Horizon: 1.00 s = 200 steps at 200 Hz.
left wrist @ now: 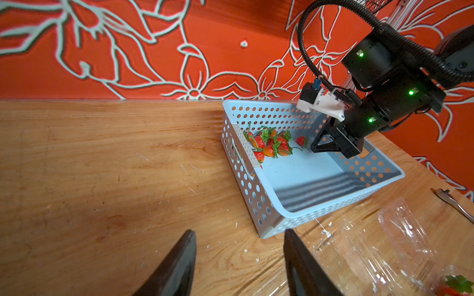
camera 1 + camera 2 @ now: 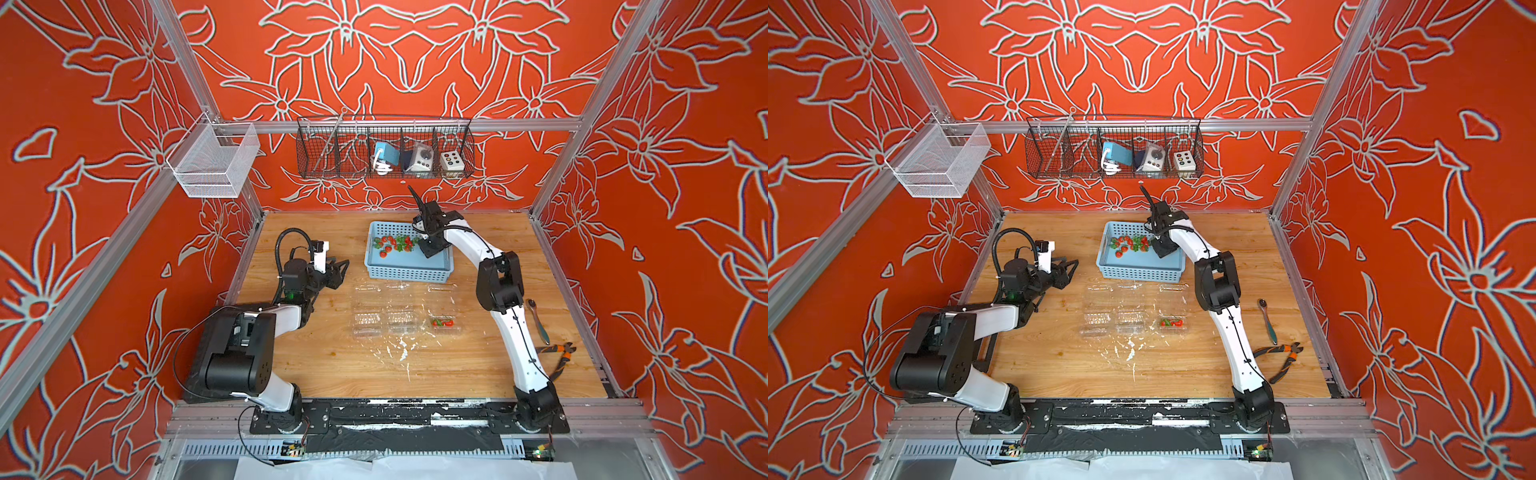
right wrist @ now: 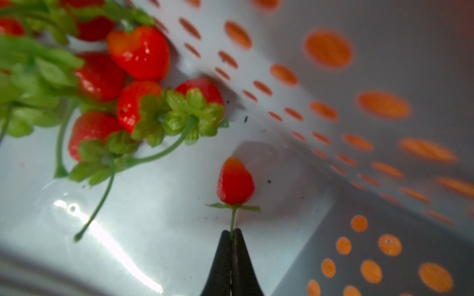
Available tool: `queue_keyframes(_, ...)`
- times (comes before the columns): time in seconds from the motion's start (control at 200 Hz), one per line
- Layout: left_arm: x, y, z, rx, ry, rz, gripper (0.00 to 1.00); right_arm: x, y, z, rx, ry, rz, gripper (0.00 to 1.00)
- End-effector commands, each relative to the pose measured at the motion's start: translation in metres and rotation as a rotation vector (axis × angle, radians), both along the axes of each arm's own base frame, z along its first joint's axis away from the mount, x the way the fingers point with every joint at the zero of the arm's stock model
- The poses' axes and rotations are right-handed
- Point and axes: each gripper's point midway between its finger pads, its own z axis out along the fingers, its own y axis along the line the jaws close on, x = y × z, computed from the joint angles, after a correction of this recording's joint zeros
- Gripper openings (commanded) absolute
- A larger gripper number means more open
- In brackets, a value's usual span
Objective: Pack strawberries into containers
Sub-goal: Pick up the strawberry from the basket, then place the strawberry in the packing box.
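3 clear containers (image 2: 401, 323) sit in a row on the wooden table (image 2: 332, 365), their lids swung open toward the blue perforated basket (image 2: 407, 275) just behind them. In both top views the end container (image 2: 457, 330) nearest the right arm has red berries (image 2: 442, 322) in it, 2 as far as I can make out.

Most of the strawberries (image 2: 392, 244) lie heaped in the far part of the basket, on the side toward the left arm, with leafy caps and stems tangled together. The right arm reaches down into the basket. From its wrist view, the right gripper (image 3: 232, 233) has its jaws pressed tight together on the thin green stem of a lone strawberry (image 3: 235, 182). That berry points away from the claw and sits apart from the heap, near the corner where 2 holed walls meet. I cannot tell whether it is off the basket floor.

The left gripper (image 1: 239, 232) is held nearly level, well above bare wood beside the basket, near its corner but not touching it. Its 2 dark fingers (image 1: 179, 264) are spread, with nothing between them.

Beyond the right arm, near the table's edge, a spoon (image 2: 538, 322) and a pair of orange-handled pliers (image 2: 559, 358) lie on the wood, well apart from the containers.
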Motion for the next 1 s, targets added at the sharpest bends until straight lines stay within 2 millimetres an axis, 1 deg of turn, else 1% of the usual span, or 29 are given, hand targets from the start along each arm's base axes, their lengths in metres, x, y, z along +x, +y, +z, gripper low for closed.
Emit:
queue_keyframes(0.0, 0.003, -0.002, 0.007, 0.003, -0.021, -0.012, 0.54, 0.000, 0.002, 0.048, 0.060, -0.075, 0.014, 0.00)
queue_keyframes(0.135, 0.003, -0.002, 0.007, 0.003, -0.022, -0.011, 0.54, -0.013, 0.004, 0.071, 0.107, -0.111, 0.018, 0.00)
queue_keyframes(0.225, 0.002, -0.002, 0.008, 0.003, -0.025, -0.011, 0.54, -0.030, 0.000, 0.084, 0.121, -0.121, 0.009, 0.00)
queue_keyframes(0.315, 0.003, -0.002, 0.008, 0.003, -0.025, -0.010, 0.54, -0.055, -0.003, 0.092, 0.135, -0.126, -0.007, 0.00)
queue_keyframes(0.33, 0.003, -0.002, 0.007, 0.002, -0.024, -0.009, 0.54, -0.060, -0.005, 0.096, 0.142, -0.137, -0.010, 0.00)
queue_keyframes(0.35, 0.003, -0.002, 0.007, 0.003, -0.023, -0.010, 0.54, -0.067, -0.004, 0.096, 0.149, -0.139, -0.012, 0.00)
queue_keyframes(0.38, 0.003, -0.001, 0.007, 0.003, -0.023, -0.008, 0.54, -0.078, -0.005, 0.103, 0.164, -0.153, -0.014, 0.00)
queue_keyframes(0.395, 0.003, -0.002, 0.007, 0.002, -0.023, -0.010, 0.54, -0.084, -0.005, 0.100, 0.165, -0.147, -0.015, 0.00)
queue_keyframes(0.47, 0.003, -0.002, 0.007, 0.002, -0.022, -0.008, 0.54, -0.115, -0.008, 0.106, 0.183, -0.152, -0.014, 0.00)
queue_keyframes(0.566, 0.003, -0.002, 0.008, 0.001, -0.025, -0.007, 0.54, -0.151, -0.018, 0.105, 0.171, -0.141, -0.021, 0.00)
queue_keyframes(0.696, 0.002, -0.001, 0.007, 0.001, -0.024, -0.006, 0.54, -0.207, -0.023, 0.087, 0.151, -0.072, -0.011, 0.00)
queue_keyframes(0.766, 0.002, -0.001, 0.007, 0.001, -0.023, -0.005, 0.54, -0.231, -0.027, 0.077, 0.135, -0.044, -0.008, 0.00)
queue_keyframes(0.881, 0.002, -0.001, 0.007, 0.002, -0.024, -0.005, 0.54, -0.258, -0.039, 0.064, 0.120, -0.009, -0.030, 0.00)
queue_keyframes(0.996, 0.002, -0.001, 0.007, 0.002, -0.024, -0.004, 0.54, -0.278, -0.042, 0.055, 0.134, 0.027, -0.029, 0.00)
